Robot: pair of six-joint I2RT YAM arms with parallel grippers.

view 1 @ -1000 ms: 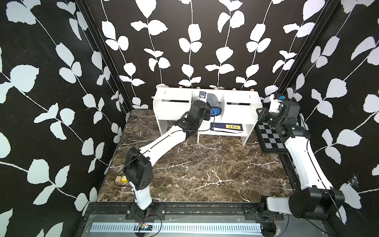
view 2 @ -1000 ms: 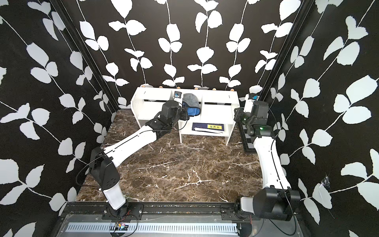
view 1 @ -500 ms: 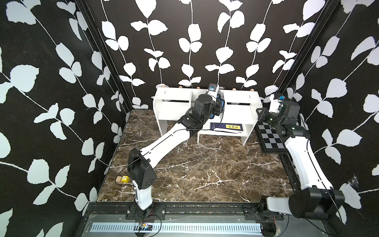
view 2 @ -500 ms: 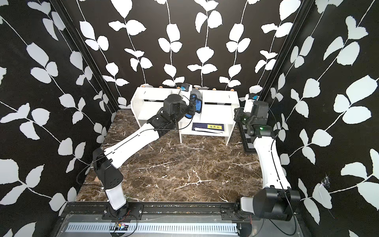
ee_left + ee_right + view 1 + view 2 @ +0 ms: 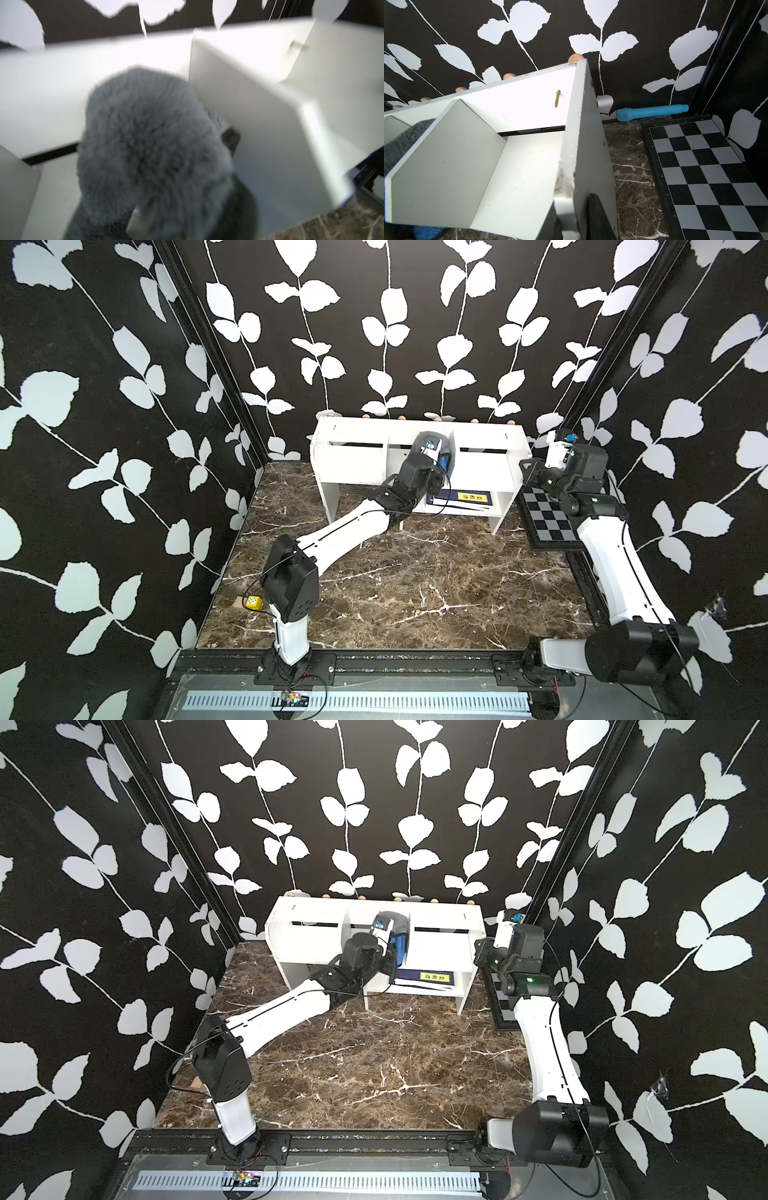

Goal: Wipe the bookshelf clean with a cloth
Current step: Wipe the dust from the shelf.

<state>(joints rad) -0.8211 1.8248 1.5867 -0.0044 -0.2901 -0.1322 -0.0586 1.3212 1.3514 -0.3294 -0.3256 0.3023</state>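
Note:
The white bookshelf (image 5: pixel 357 464) (image 5: pixel 307 944) stands against the back wall. My left gripper (image 5: pixel 434 446) (image 5: pixel 384 928) is in its middle slot, shut on the cloth (image 5: pixel 446 458) (image 5: pixel 400 944). The cloth drapes over the fingers, grey side up and blue below, against the slot's right divider (image 5: pixel 259 124). In the left wrist view the grey cloth (image 5: pixel 149 149) hides the jaws. My right gripper (image 5: pixel 527 467) (image 5: pixel 571 226) is shut on the bookshelf's right end panel (image 5: pixel 577 145), one finger (image 5: pixel 600 218) on its outer face. The cloth's grey edge (image 5: pixel 402 141) shows in the right wrist view.
A black-and-grey checkered board (image 5: pixel 548 518) (image 5: pixel 706 166) lies to the right of the shelf. A blue microphone-shaped thing (image 5: pixel 652 112) lies by the back wall. A dark blue book (image 5: pixel 465 498) lies in the lower compartment. A screw (image 5: pixel 557 98) sticks on the back board. A yellow cube (image 5: pixel 253 603) sits by the left wall.
My left gripper lifted the cloth up toward the shelf's top, then came back down into the middle slot. The right arm has not moved.

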